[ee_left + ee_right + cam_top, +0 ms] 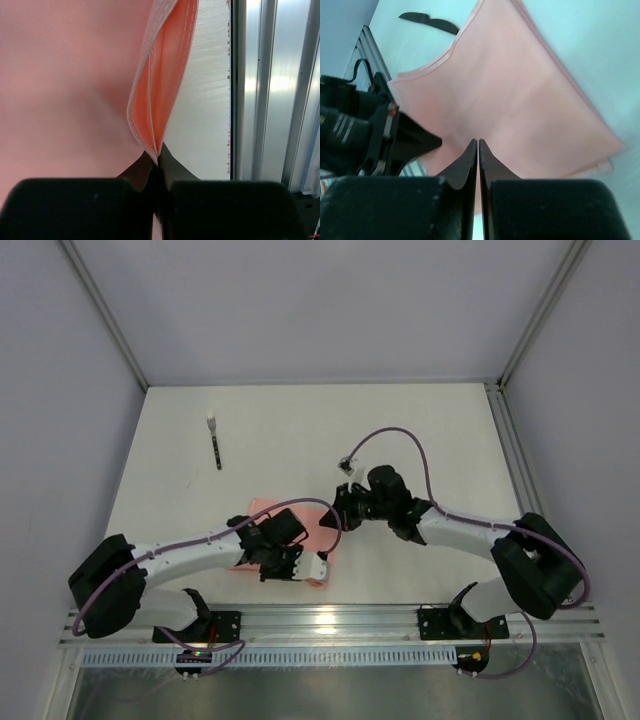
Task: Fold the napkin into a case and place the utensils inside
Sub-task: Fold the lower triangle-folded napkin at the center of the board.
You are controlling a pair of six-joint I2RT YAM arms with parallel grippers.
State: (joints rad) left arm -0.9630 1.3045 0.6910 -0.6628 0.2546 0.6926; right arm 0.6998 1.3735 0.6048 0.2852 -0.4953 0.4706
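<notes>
Left gripper [158, 161] clenches a fold of the napkin [65, 90]; right gripper [478, 143] is closed, tips above the napkin.

Reaching in low from the near left with the left gripper [157, 159] pinched tight on a fold of the napkin [75, 75]; bending in from the near right with the right gripper [478, 144] closed, pointing left.
</notes>
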